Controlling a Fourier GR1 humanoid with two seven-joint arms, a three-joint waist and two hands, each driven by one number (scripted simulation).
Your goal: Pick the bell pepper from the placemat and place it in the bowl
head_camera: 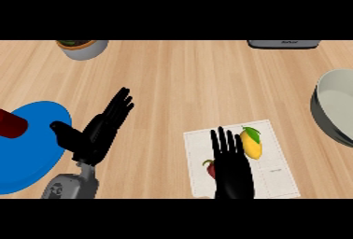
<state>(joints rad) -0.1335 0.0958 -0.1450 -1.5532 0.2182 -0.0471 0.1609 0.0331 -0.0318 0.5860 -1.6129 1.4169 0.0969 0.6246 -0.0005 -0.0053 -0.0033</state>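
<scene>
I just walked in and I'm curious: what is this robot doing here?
The right hand is stretched open over the placemat, partly covering the red bell pepper beside a yellow fruit. It holds nothing yet. The bowl stands off to the right, and the left hand rests open near a blue plate.

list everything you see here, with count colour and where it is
counter: one, light wood, whole background
pot: one, grey, top left edge
dark object: one, dark grey, top right edge, cut off
bowl: one, grey-white, right edge
plate: one, blue, left edge
red cylinder: one, dark red, on the plate
placemat: one, white, lower centre-right
yellow fruit: one, yellow with green leaf, on the placemat
bell pepper: one, red, on the placemat, mostly hidden by the right hand
left hand: black, open, beside the plate
right hand: black, open, over the placemat
</scene>
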